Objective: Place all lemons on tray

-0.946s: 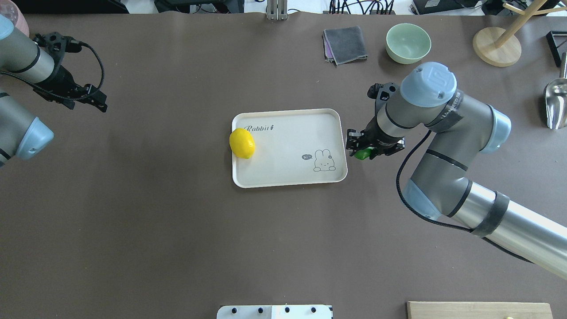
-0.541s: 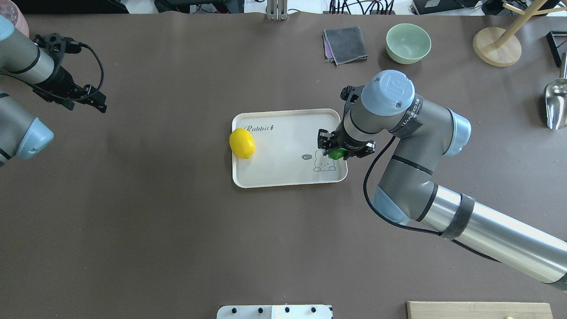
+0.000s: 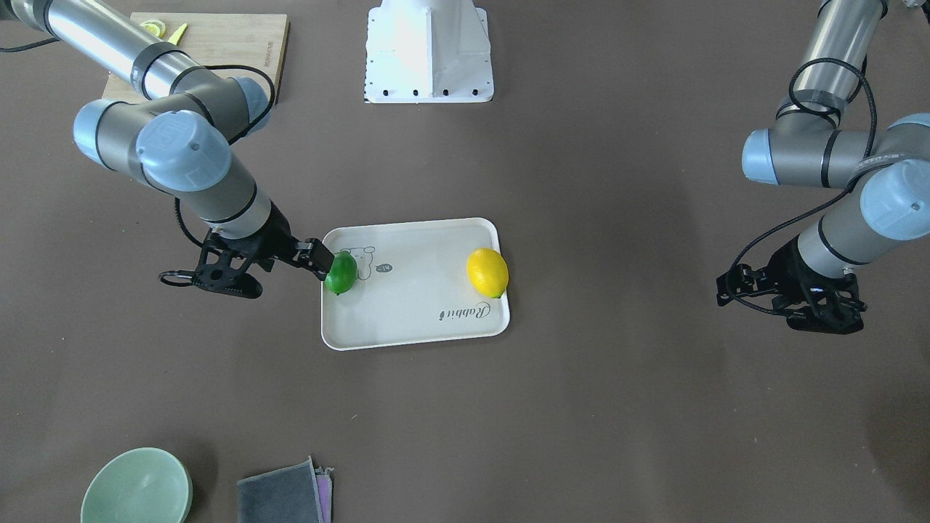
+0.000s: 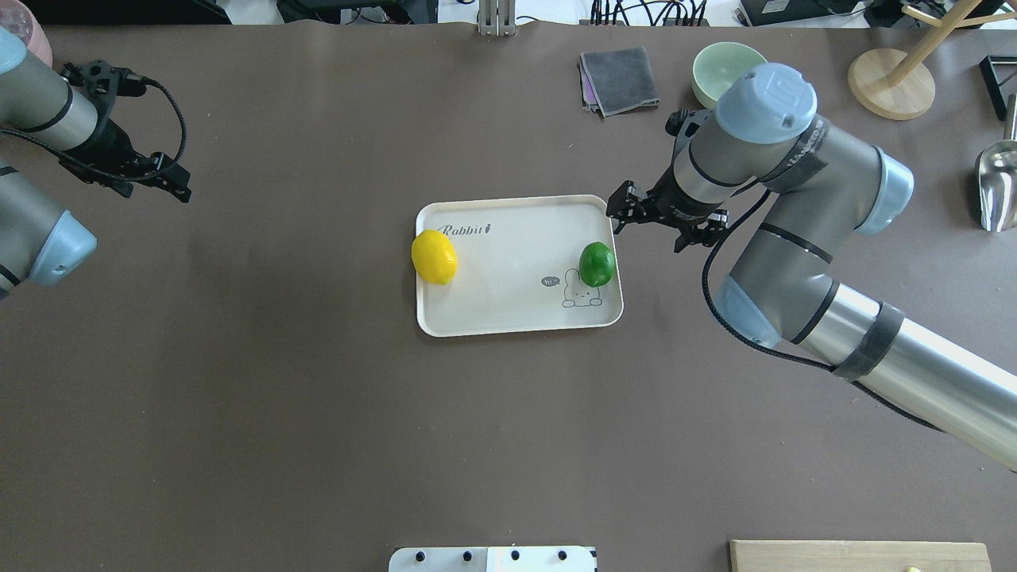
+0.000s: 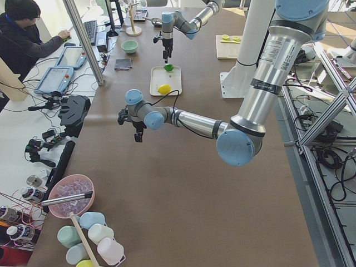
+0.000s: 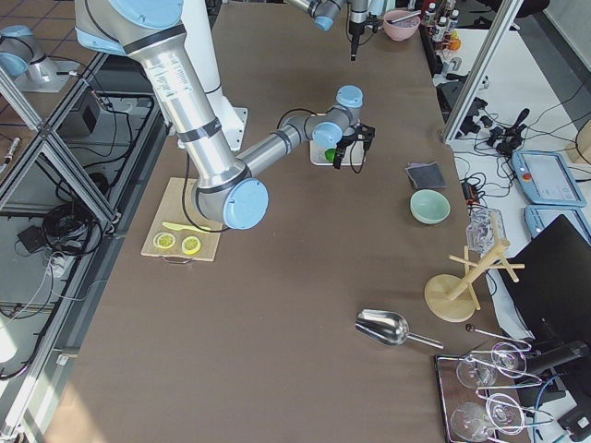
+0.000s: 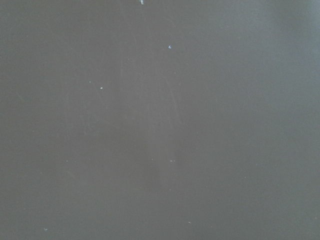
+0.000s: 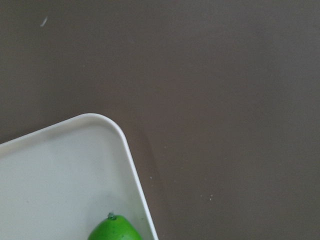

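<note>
The off-white tray (image 4: 508,306) lies mid-table. The yellow lemon (image 4: 434,257) rests on the tray's left rim. The green lemon (image 4: 597,264) sits on the tray by the rabbit drawing, near the right rim; it also shows in the front view (image 3: 341,273) and at the bottom of the right wrist view (image 8: 114,230). My right gripper (image 4: 661,225) is open and empty, raised just off the tray's far right corner, apart from the green lemon. My left gripper (image 4: 176,183) hangs open and empty at the far left, away from the tray.
A green bowl (image 4: 715,67), partly behind my right arm, and a grey cloth (image 4: 620,79) lie at the far side. A wooden stand (image 4: 890,83) and a metal scoop (image 4: 997,187) are at the right. A cutting board (image 3: 211,43) holds lemon slices (image 3: 152,27).
My right gripper carried the green lemon over the tray, let it go by the rabbit drawing, and pulled back up and to the far right. The left arm stayed put.
</note>
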### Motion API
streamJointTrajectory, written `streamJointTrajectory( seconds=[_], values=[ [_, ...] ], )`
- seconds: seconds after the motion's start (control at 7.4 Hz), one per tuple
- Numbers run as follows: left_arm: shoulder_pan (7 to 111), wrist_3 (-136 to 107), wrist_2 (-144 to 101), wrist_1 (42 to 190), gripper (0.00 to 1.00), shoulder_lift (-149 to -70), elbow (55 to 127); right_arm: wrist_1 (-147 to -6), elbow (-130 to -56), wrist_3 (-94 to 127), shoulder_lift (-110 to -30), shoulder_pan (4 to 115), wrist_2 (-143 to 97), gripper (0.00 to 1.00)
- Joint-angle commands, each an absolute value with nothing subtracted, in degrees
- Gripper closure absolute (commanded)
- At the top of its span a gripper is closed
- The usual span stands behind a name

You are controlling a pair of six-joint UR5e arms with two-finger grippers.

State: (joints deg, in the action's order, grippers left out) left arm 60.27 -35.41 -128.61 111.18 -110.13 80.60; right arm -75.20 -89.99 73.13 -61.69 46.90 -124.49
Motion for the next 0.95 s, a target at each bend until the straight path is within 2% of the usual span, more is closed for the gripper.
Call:
streamJointTrajectory(
  seconds=[0.0,0.54,0.81],
  values=[
    [61.6,-35.2,-129.1,111.1,0.02,-109.9,80.7,-75.1,-90.7,60.4,-68.0,58.7,-133.1,0.0],
    [76.6,-15.7,-137.1,100.5,0.03,-109.8,78.5,-77.6,-92.0,21.5,-82.8,76.5,-137.8,0.0],
    [83.6,-2.0,-137.4,89.1,0.03,-109.8,78.6,-92.6,-94.2,0.8,-82.8,82.8,-134.6,0.0]
  ],
)
